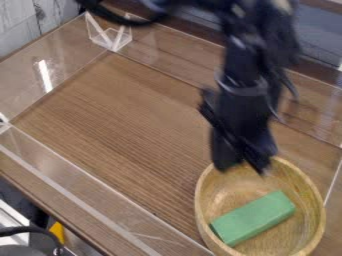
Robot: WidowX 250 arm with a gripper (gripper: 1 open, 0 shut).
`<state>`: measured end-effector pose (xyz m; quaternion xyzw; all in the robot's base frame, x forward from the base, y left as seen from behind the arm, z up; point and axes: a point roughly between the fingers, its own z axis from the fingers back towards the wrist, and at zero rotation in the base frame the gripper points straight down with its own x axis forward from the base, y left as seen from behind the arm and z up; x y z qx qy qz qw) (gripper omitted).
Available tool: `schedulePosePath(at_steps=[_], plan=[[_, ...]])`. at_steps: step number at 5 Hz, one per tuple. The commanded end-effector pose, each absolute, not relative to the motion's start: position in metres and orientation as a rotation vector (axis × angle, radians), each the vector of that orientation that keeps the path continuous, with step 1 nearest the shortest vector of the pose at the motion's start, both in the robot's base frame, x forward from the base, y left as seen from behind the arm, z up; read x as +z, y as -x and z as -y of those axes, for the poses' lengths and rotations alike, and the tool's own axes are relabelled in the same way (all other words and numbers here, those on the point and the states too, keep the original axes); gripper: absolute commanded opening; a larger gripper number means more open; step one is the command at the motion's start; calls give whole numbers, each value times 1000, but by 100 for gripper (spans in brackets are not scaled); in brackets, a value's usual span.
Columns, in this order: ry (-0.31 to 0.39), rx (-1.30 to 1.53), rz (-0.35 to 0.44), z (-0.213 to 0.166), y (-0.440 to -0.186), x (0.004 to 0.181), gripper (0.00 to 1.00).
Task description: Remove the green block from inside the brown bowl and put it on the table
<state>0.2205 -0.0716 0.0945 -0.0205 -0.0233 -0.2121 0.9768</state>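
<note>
The green block (251,218) lies flat inside the brown bowl (202,206) at the lower right, angled with one end toward the bowl's front rim. My gripper (245,162) hangs pointing down over the bowl's far left rim, above and apart from the block. Its dark fingers are blurred and look pressed together, with nothing green between them. The arm rises behind it toward the top of the view. The table (120,120) spreads out to the left of the bowl.
Low clear acrylic walls (47,75) border the table on the left and front. A small clear V-shaped stand (110,32) sits at the back left corner. The bowl sits close to the front right edge.
</note>
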Motion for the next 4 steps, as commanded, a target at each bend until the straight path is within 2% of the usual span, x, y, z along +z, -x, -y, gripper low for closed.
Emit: schedulePosePath(at_steps=[1, 3, 4], plan=[[41, -445, 73, 79, -217, 89, 100], [34, -568, 66, 114, -224, 63, 100], [26, -586, 65, 133, -224, 43, 100]])
